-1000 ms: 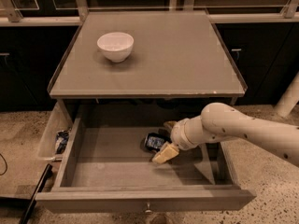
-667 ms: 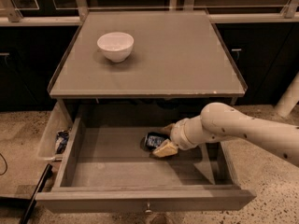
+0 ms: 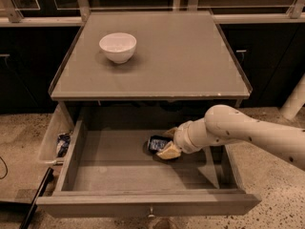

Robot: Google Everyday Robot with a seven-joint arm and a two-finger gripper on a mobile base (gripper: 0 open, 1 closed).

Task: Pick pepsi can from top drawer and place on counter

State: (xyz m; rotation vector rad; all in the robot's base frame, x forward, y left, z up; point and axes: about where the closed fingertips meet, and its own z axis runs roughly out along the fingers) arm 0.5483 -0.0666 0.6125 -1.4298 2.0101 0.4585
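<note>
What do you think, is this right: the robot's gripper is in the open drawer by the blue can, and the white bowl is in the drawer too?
Not quite. The camera view shows the white bowl on the counter, not in the top drawer. The gripper is in the open drawer by the pepsi can.

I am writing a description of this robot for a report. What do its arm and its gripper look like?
The arm is a thick, smooth, cream-white tube with rounded joints and small dark dots on its shell. A ringed cream wrist narrows toward the gripper, which is pale yellow-tan and sits inside the top drawer at the pepsi can. No cables or labels show.
</note>
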